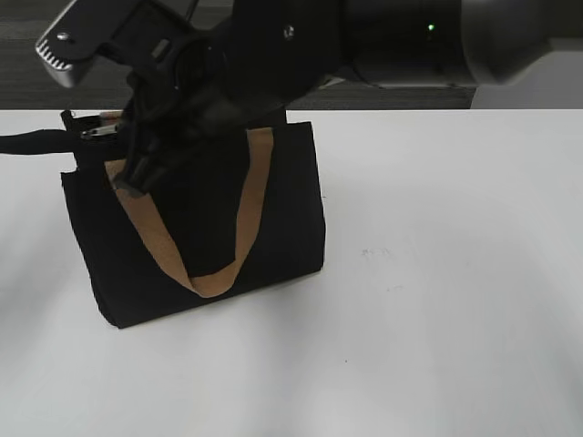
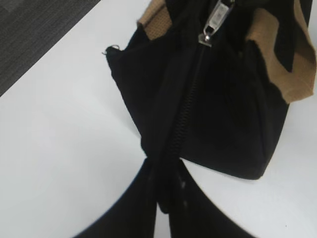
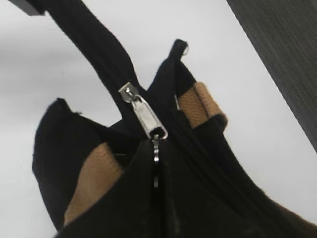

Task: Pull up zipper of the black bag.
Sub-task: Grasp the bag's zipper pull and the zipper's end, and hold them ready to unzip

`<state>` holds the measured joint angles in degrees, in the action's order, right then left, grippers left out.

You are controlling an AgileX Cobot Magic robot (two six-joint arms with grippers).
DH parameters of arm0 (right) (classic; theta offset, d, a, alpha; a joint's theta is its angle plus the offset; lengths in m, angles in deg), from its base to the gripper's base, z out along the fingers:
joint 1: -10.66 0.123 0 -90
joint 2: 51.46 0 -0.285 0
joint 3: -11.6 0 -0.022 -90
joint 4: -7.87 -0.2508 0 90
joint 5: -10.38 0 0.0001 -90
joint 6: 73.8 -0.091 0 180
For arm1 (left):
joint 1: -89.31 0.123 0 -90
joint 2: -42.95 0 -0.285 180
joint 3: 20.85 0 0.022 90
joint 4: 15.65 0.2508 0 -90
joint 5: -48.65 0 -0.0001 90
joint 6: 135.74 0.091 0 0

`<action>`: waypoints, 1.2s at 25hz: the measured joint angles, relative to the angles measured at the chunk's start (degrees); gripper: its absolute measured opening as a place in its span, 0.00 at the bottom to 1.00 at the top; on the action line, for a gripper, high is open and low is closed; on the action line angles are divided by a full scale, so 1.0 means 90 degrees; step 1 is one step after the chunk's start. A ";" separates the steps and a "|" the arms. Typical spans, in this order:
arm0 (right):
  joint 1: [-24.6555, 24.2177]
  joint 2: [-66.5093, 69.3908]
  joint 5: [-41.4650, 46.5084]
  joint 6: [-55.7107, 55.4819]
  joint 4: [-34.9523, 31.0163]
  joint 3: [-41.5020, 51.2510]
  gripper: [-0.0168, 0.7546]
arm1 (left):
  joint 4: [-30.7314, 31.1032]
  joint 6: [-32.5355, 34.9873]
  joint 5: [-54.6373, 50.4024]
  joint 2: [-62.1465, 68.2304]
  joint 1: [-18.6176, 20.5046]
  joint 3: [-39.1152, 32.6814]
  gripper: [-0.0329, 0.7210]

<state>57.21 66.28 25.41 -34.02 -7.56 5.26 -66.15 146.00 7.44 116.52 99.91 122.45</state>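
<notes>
The black bag stands on the white table, one tan handle hanging down its front. The zipper runs along its top, with the silvery pull near the bag's left end; the pull also shows in the exterior view and the left wrist view. My right gripper reaches across over the bag and is shut on the pull's small tab. My left gripper is shut on the black zipper tail that sticks out past the bag's left end and holds it taut.
The white table extends to the right and in front of the bag. Dark grey floor lies beyond the table's far edge. The right arm's large black body hangs over the bag's top.
</notes>
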 joint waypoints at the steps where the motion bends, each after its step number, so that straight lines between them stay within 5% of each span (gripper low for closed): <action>1: -0.0051 0.0000 0.0000 0.0000 0.0000 0.0000 0.02 | 0.0009 0.0000 0.0017 0.0000 0.0000 0.0000 0.08; 30: -0.1584 -0.0314 0.1009 0.0006 -0.0001 0.0000 0.02 | 0.0034 -0.0024 0.0114 0.0000 -0.0005 0.0000 0.08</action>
<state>42.95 63.45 34.49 -33.96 -7.57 5.26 -65.84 145.79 8.47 116.52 99.86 122.45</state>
